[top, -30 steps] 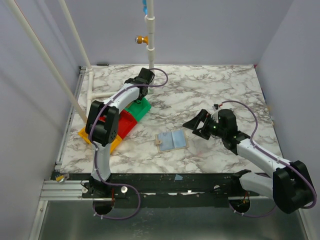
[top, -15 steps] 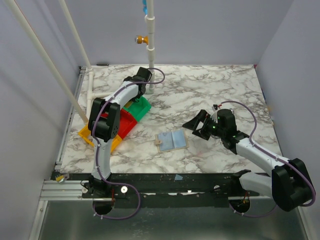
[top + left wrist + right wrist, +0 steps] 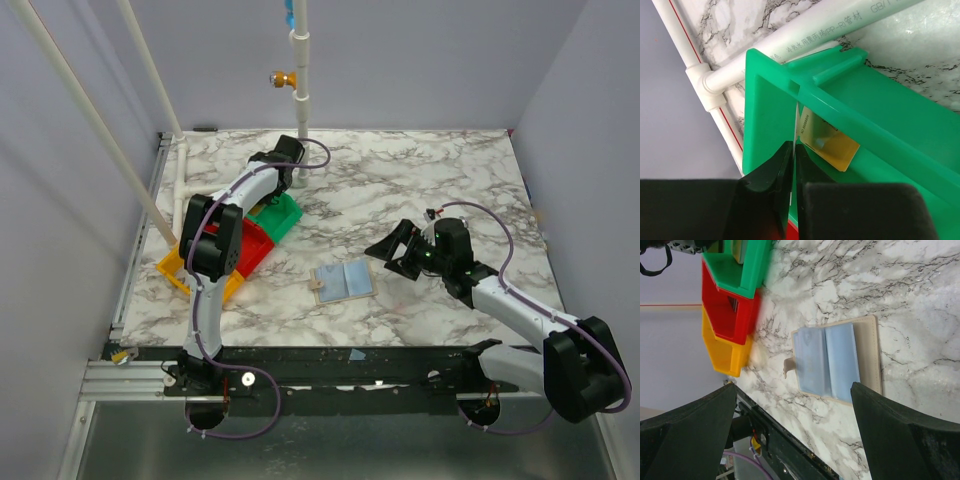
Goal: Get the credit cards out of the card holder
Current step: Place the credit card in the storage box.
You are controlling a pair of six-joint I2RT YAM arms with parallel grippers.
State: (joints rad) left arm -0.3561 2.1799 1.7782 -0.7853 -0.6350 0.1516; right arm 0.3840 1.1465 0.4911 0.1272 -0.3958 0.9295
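From above: shows the card holder (image 3: 344, 282) open on the marble table (image 3: 420, 170), grey-blue side up. Puts the right gripper (image 3: 389, 257) beside it, fingers (image 3: 379, 246) spread wide. Puts the left gripper (image 3: 266, 192) over the green tray (image 3: 285, 218), with red tray (image 3: 252, 245) and yellow tray (image 3: 180, 268) alongside.

By the left wrist: shows fingers pinched on a thin white card (image 3: 795, 131) on edge in the green tray, a tan-gold card (image 3: 832, 146) behind, a white pipe (image 3: 850, 22) past the wall.

By the right wrist: shows the open holder between wide fingers.
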